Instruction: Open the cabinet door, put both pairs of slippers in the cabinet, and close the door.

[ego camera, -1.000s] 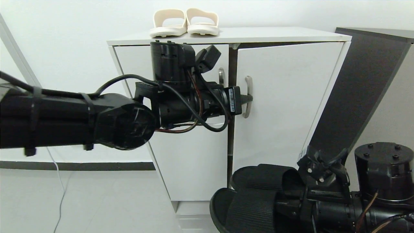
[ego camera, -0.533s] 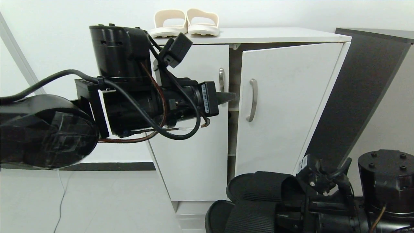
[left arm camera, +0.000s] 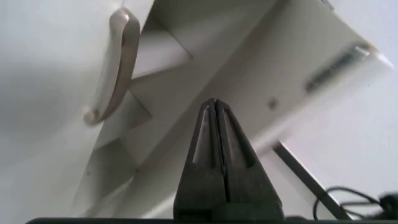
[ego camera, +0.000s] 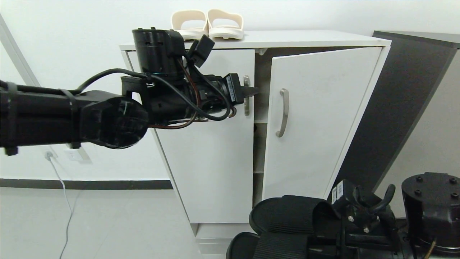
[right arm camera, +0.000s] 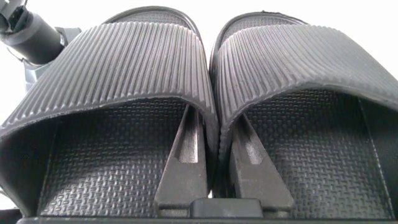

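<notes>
Now the right door (ego camera: 316, 118) stands wider than a second ago. Then it was nearly shut, with the left claw (ego camera: 252, 91) at its handle (ego camera: 284, 112). Half a second ago the claw had come off the handle and drawn back to the left. Since then it has risen and gone farther in, toward the cabinet (ego camera: 305, 37). The black slippers (ego camera: 287, 216) have stayed at about the same height at the near right over the same second.

The left claw is pressed together, its two fingers flat against each other with nothing between them. Its tip sits at the dark gap between the two doors, just right of the left door's handle (ego camera: 246, 108) and in front of it. I cannot tell whether the tip touches that handle or the left door (ego camera: 208, 162), which is closed. A shelf edge (ego camera: 259, 121) shows inside the gap, below the tip.

The right claw (right arm camera: 214, 158) has one finger under each strap of the black slippers. It pinches the pair's two adjoining inner walls between those fingers. The pair is held side by side, low at the near right, below the open door and outside the cabinet.

The cream slippers (ego camera: 207, 24) sit side by side on the cabinet's top, far left, above the left door.
</notes>
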Available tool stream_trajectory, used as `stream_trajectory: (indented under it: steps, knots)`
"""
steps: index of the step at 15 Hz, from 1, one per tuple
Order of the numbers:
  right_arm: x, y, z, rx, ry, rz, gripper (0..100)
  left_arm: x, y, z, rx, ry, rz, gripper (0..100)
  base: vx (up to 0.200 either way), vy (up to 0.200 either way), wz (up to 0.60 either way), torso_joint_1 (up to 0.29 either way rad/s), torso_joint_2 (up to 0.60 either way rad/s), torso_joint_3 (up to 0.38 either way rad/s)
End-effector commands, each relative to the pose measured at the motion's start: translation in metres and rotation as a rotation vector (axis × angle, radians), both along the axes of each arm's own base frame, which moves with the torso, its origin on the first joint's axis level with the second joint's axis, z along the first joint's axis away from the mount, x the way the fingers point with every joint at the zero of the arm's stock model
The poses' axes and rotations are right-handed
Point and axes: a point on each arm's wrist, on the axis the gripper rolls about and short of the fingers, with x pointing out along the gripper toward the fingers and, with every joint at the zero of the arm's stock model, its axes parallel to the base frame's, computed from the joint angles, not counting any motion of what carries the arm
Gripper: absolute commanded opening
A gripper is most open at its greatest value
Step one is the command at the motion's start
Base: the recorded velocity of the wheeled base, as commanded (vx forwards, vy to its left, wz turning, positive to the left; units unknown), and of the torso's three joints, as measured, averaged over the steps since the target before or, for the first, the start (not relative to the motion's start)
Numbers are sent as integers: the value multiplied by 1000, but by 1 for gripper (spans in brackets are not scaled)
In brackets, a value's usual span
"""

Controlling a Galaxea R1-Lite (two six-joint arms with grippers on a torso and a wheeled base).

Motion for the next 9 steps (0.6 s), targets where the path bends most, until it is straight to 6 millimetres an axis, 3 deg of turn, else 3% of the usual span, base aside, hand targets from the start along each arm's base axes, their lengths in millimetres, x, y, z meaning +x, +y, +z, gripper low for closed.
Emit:
stream_trajectory:
  steps: [1,4,7,9]
  knots:
    - [0,0,-1,-4,4,2,0,14,-21,-14,11,18,-24,0,0,0,0,0,0,0]
    - [0,1,-2,-7,6,6,0,15,-34,-15,-7,-8,-49,0,0,0,0,0,0,0]
    - [-2,4,-4,-14,12,19,0,15,-37,-20,-2,3,-53,0,-200,0,0,2,1,1]
    - [-3,5,-7,-21,20,26,0,0,-43,-23,9,9,-87,0,-200,0,0,0,5,2]
